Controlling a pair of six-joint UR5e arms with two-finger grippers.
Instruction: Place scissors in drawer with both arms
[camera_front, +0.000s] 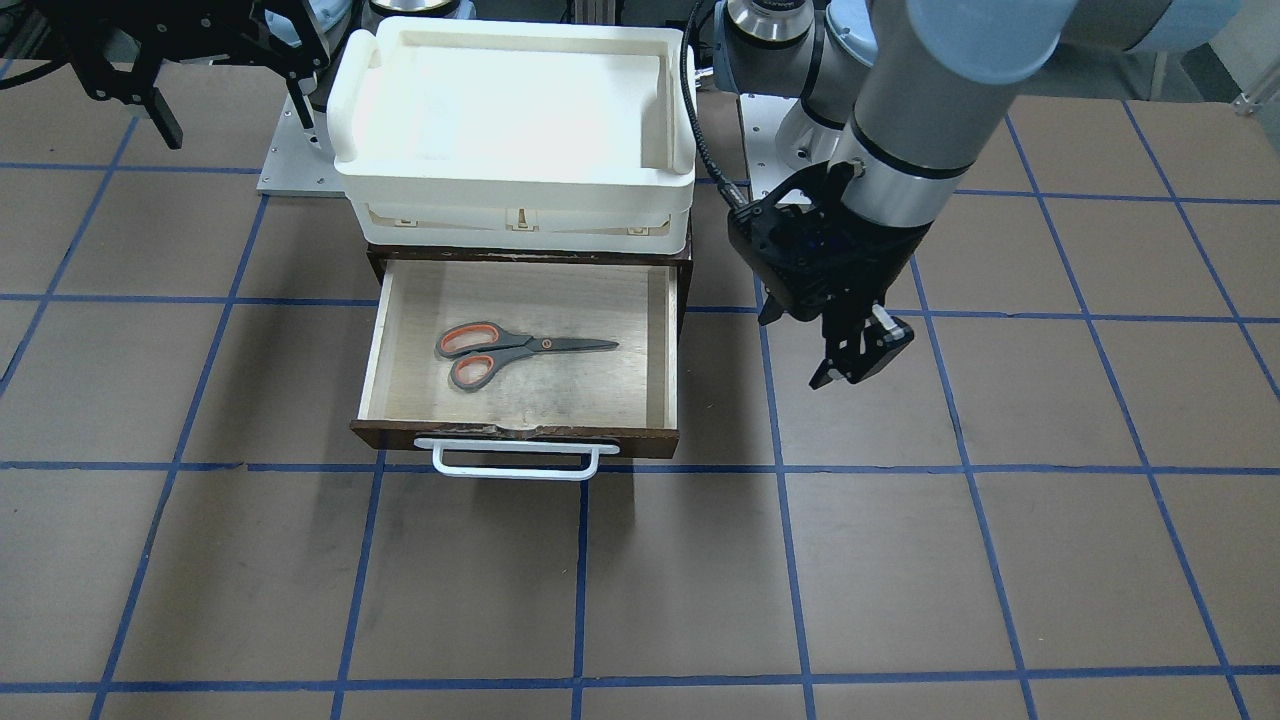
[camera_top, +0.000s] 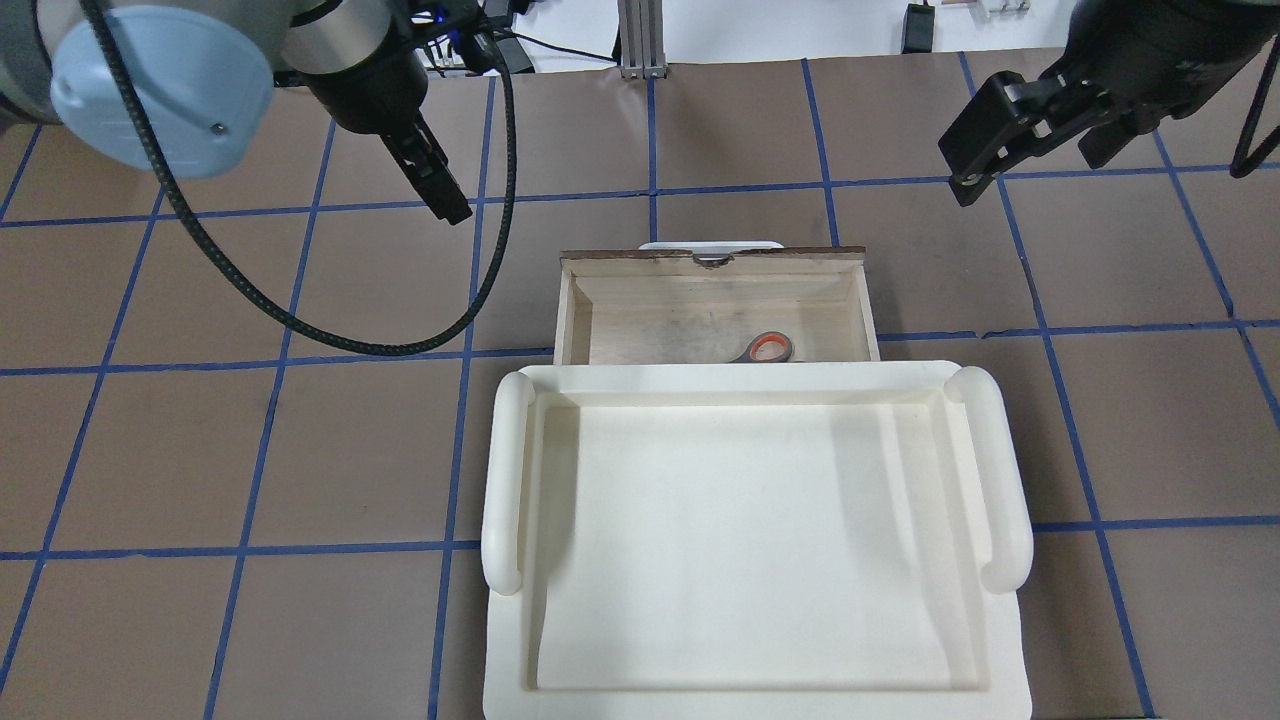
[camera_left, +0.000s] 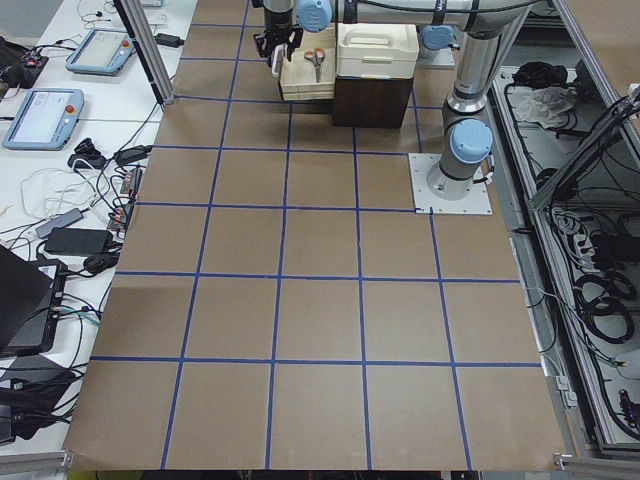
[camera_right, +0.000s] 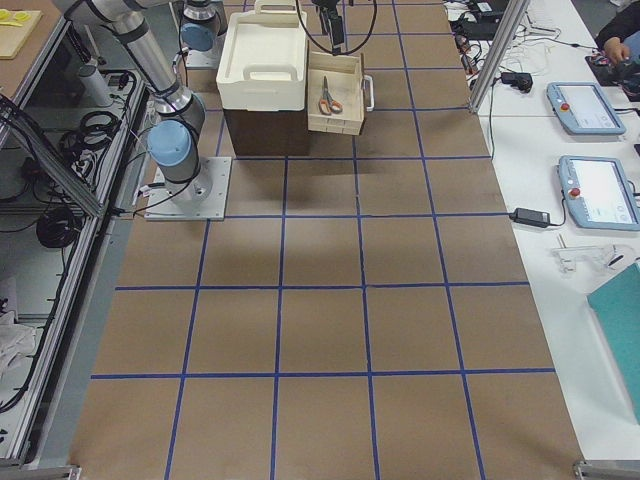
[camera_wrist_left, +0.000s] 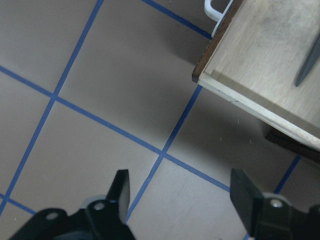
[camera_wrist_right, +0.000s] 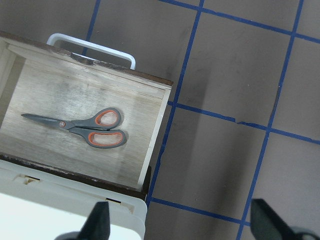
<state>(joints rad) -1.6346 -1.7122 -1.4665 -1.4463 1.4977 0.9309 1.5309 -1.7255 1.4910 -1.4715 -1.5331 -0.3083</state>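
Nearest the front-facing camera, the white bar handle (camera_front: 515, 462) juts from the drawer (camera_front: 662, 345), which stands pulled well out. The scissors (camera_front: 528, 348) lie flat on its plywood floor, loops toward 9 o'clock and blade tips toward 3 o'clock, clear of every wall. So the placing looks done, and the risk lies in shutting the drawer. A push landing off-centre on the chipped front edge could skew the drawer and bind it. A hard push might slide the whole cabinet back, taking the cream plastic tray (camera_front: 520, 185) on top with it, since nothing visibly braces it. A jolt might also send the scissors skating. The left gripper (camera_front: 862, 358) hangs at 3 o'clock of the drawer, holding nothing, its fingers (camera_wrist_left: 120, 186) spread wide in its wrist view. A careless sweep inward could clip the side wall. Farther back, at about 10 o'clock, the right gripper (camera_wrist_right: 182, 222) is likewise spread and empty. Much is hidden. Overhead, the tray covers all but one orange-lined loop, and the left wrist camera catches only a blade tip. The cabinet body is mostly masked, so how far the drawer must travel is unclear, and the side views are too small to help.
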